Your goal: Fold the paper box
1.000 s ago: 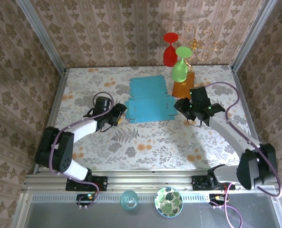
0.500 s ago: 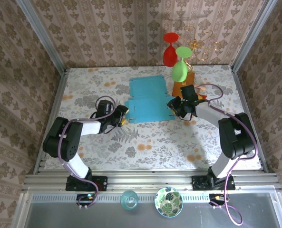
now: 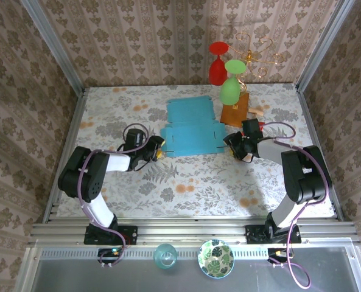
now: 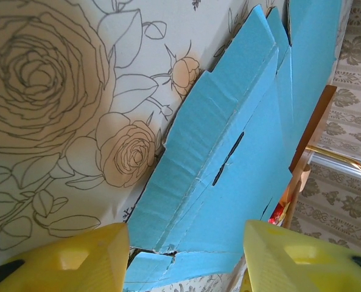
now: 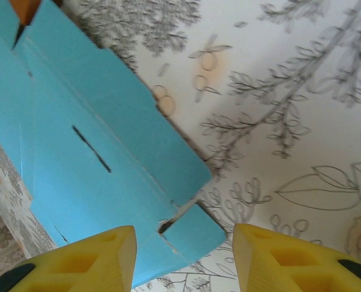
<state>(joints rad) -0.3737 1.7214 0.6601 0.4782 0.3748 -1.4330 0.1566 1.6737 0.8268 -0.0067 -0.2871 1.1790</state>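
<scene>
The paper box (image 3: 192, 128) lies flat on the flowered table as a sky-blue cut-out sheet with flaps and slits. My left gripper (image 3: 156, 148) is low at its left edge, open, its yellow fingers (image 4: 77, 258) spread on either side of the sheet's left flaps (image 4: 229, 152). At the right edge my right gripper (image 3: 232, 144) is also open; in the right wrist view its yellow fingers (image 5: 89, 258) straddle the sheet's corner flap (image 5: 192, 234). Neither gripper holds the paper box (image 5: 89, 140).
A brown-orange upright block (image 3: 235, 111) stands just behind the sheet's right end, close to my right gripper. Red (image 3: 217, 66) and green (image 3: 229, 85) glasses hang on a gold rack (image 3: 259, 55) above it. A bowl (image 3: 215, 258) and a glass (image 3: 165, 255) sit below the table's front rail.
Both arms have lowered and folded in toward the sheet. The right gripper moved left to the sheet's right edge, then eased back slightly; the left gripper settled at the left edge.
</scene>
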